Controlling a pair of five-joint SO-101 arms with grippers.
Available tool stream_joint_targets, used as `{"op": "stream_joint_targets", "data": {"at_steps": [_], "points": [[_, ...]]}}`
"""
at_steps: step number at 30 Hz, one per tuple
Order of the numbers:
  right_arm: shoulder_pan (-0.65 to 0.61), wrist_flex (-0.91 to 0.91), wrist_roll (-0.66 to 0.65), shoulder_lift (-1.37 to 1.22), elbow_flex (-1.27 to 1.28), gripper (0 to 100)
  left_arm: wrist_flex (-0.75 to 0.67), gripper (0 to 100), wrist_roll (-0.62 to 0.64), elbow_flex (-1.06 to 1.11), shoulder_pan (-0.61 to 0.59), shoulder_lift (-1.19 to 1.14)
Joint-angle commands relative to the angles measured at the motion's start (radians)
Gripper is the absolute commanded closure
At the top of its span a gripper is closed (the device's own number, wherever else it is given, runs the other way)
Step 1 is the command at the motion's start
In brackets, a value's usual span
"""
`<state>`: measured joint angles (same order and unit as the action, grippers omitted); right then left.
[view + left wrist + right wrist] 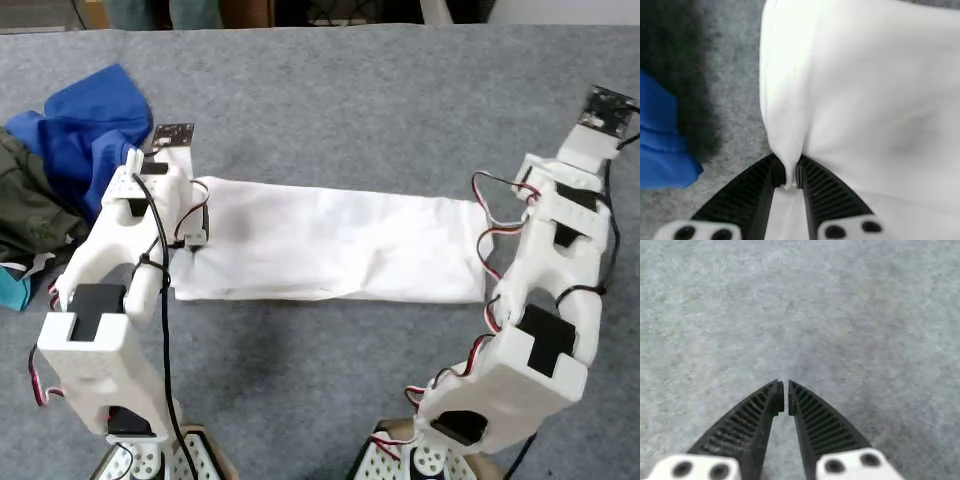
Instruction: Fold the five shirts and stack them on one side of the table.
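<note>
The white shirt lies across the middle of the surface as a long band, its sides already turned in. The left hand is pinched on a ridge of cloth at the band's left end. The right hand holds nothing, its fingers nearly together over bare surface near the right edge. The step in hand looks like folding the band end over end. To do it well, the left hand should lift only enough to clear the cloth, carry its end straight along the band so the edges line up, and release once it lies flat. The blue shirt and a dark green shirt wait heaped at the left edge.
</note>
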<state>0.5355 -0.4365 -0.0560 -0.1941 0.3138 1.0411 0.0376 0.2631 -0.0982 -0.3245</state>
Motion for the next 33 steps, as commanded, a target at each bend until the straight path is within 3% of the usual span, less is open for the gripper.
{"op": "stream_joint_targets", "data": {"at_steps": [1, 5, 9, 15, 19, 24, 33], "points": [[0.043, 0.002, 0.003, 0.007, -0.071, 96.6, 0.002, 97, -0.011, -0.047, -0.007, -0.003], [0.115, 0.023, 0.017, -0.004, -0.101, 96.6, 0.074, 97, -0.011, -0.111, -0.004, 0.058], [0.232, 0.107, 0.178, -0.028, -0.114, 96.6, 0.206, 97, -0.011, -0.236, 0.047, 0.123], [0.387, 0.186, 0.249, -0.099, -0.191, 96.4, 0.258, 97, -0.005, -0.409, 0.275, 0.133], [0.408, 0.186, 0.244, -0.159, -0.257, 96.6, 0.272, 97, 0.015, -0.530, 0.458, 0.120], [0.419, 0.186, 0.244, -0.166, -0.275, 96.6, 0.269, 97, 0.137, -0.708, 0.625, 0.032], [0.423, 0.186, 0.242, -0.153, -0.272, 96.6, 0.393, 97, 0.196, -1.165, 0.814, -0.278]]}}
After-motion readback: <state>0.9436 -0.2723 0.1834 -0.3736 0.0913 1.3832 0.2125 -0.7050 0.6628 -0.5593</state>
